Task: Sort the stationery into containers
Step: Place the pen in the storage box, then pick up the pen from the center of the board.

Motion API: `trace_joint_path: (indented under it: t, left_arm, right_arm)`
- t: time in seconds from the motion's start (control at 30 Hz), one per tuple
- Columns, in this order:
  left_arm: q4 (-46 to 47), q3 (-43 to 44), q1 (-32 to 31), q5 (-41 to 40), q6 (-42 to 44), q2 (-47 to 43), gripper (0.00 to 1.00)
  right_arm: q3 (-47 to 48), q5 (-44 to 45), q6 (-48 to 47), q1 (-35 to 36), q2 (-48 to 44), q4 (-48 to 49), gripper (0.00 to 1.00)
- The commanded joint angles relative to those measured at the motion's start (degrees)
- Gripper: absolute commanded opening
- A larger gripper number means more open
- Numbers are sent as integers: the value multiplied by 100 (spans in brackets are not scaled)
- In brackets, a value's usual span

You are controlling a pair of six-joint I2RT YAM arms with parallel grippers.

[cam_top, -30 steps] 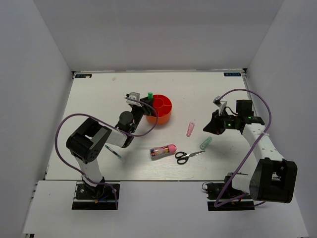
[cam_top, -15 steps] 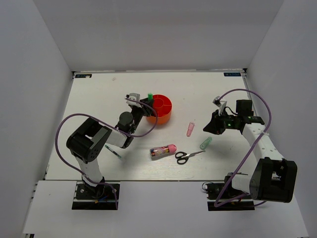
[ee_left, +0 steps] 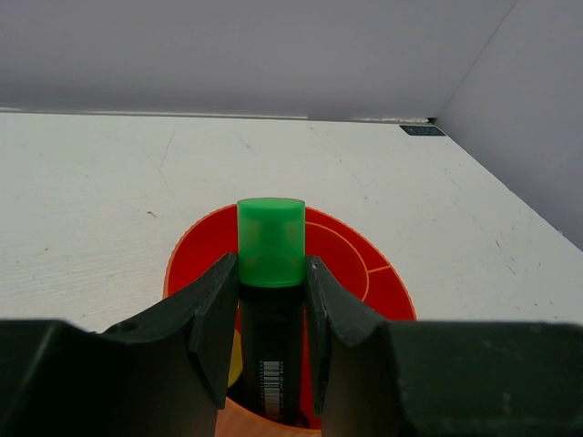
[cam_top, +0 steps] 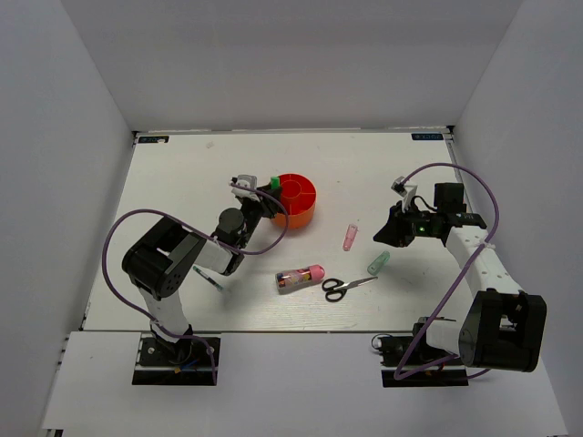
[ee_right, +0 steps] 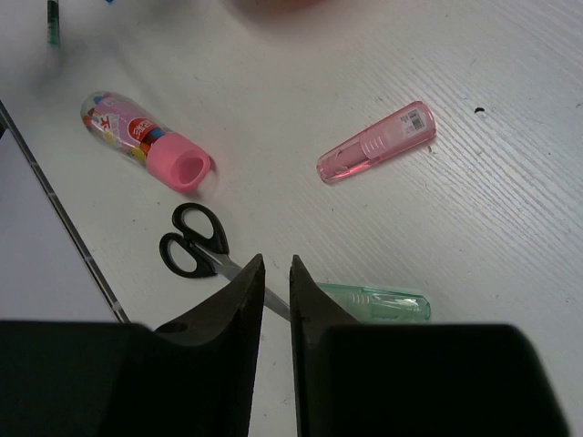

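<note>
My left gripper (ee_left: 271,273) is shut on a green-capped marker (ee_left: 271,244) and holds it upright, its lower end inside the round orange-red organiser (ee_left: 360,264). A yellow item (ee_left: 235,357) shows in the organiser beside it. From above the marker (cam_top: 274,184) stands at the organiser's (cam_top: 297,202) left rim. My right gripper (ee_right: 274,264) is shut and empty above the table, behind and to the right of the black-handled scissors (ee_right: 196,240). A pale green tube (ee_right: 378,301), a pink tube (ee_right: 375,142) and a clear pink-capped tube (ee_right: 146,140) lie on the table.
A thin pen (cam_top: 208,279) lies by the left arm's base. The white table (cam_top: 364,173) is walled at the back and sides. The loose items (cam_top: 348,273) lie in a group between the two arms.
The left gripper has lowered the green-capped marker a little into the organiser. The right arm has not moved.
</note>
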Motion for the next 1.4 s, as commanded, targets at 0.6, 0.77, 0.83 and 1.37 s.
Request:
trace_joint_path:
  t: [0.6,0.77,0.83,1.37]
  left_arm:
    - [428,-230,43,171,91,-829,75]
    - [148,-554,34,364,66,-1740,47]
    - [-911,-643,43,573,-128,-2241,28]
    - [-11727,1696,314,1831,373,-3984,69]
  right_arm:
    - [215,-158,-45,-11,-19,-123,31]
    - [250,-141,-45,-2,-28,-140,58]
    - [259,-150,-45,7,-28,-167,72]
    - [92,-485,-1091,586,-80,-123,68]
